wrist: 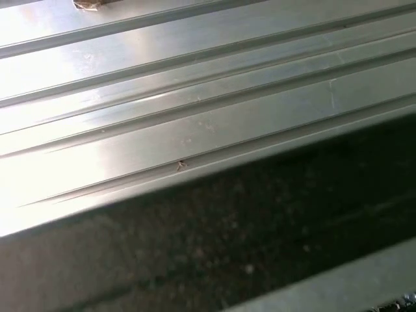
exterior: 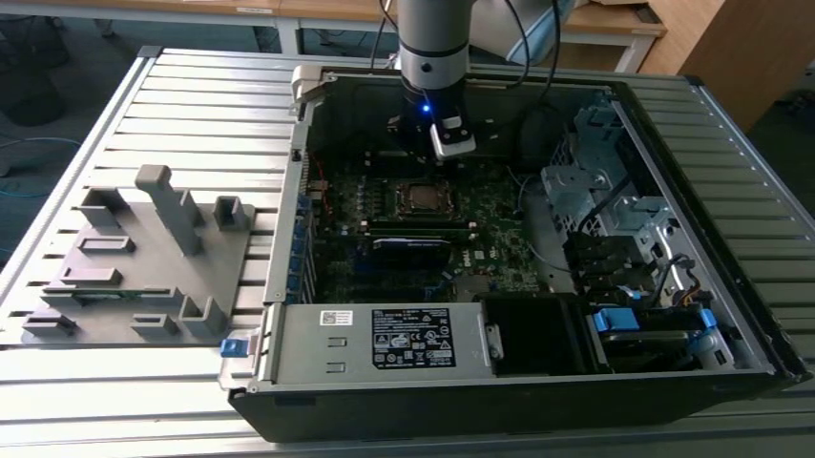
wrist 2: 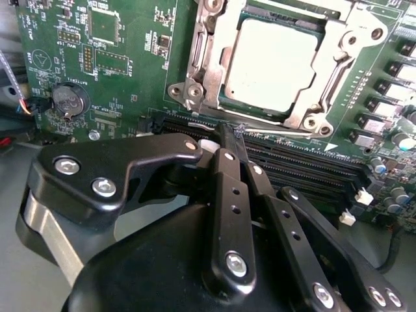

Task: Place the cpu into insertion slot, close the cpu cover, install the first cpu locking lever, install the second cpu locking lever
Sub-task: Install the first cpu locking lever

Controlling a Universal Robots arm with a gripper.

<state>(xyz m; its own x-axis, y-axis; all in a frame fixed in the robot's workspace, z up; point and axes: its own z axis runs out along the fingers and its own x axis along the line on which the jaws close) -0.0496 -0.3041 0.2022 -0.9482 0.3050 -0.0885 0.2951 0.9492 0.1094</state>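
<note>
The chip [wrist 2: 273,62] lies already flat in the socket [wrist 2: 260,110], its pale metal face up. The cover [wrist 2: 203,55] is folded down around it, so that the face shows through the square opening. In the exterior view the chip [exterior: 421,197] sits in the middle of the green board, inside the open computer case [exterior: 713,191] that rests on the ribbed metal tabletop [exterior: 204,105].

The pincer [exterior: 440,143] hangs over the board, just beside the socket, on the side of the case's far wall. In the second wrist view the pincer [wrist 2: 229,133] has its two black fingers [wrist 2: 224,188] drawn together to one narrow tip, and I see nothing between them.

The important relation is this: the socket lies straight ahead of the tip, very near. Between tip and cover runs a thin wire lever [wrist 2: 286,132]. Its long axis goes along the near edge of the cover, crosswise to the direction in which the fingers point. The bent end of this lever is just at the tip. Whether they touch I cannot tell. I also cannot tell if the lever is already hooked down. Behind the tip, under the fingers, the long black memory slots [wrist 2: 292,162] run parallel to the lever.
</note>
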